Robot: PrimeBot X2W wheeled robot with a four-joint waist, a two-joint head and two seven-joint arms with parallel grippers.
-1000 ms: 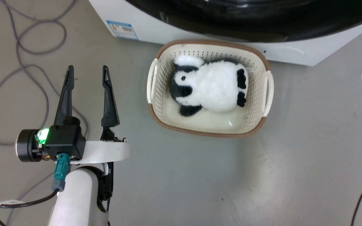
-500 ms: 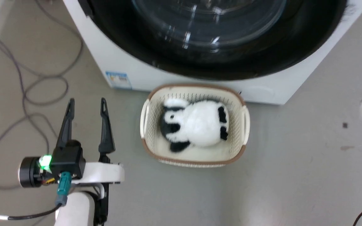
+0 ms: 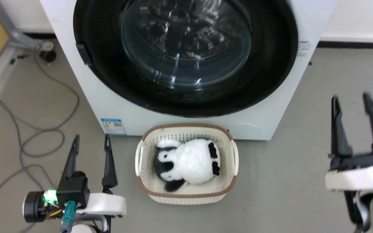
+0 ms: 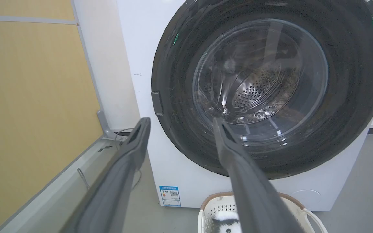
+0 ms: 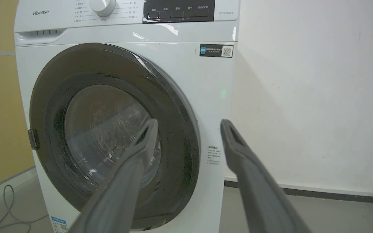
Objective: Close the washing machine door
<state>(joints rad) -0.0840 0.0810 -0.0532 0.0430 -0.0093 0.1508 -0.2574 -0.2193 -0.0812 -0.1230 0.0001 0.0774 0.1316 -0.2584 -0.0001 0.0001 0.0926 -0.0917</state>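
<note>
Grey floor (image 3: 287, 194), washing machine door (image 3: 186, 48) beyond left gripper (image 3: 91, 137)

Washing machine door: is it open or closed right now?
Open, slightly ajar. The washing machine door stands a little off the front of the washing machine at its right side, and the thick right edge of its black ring shows in the right wrist view.

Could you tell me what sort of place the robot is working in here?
Probably a laundry corner in a plain room, perhaps a test space: a white front-loading washing machine stands by a bare white wall, and a cream basket holding a toy panda sits on the grey floor before it.
</note>
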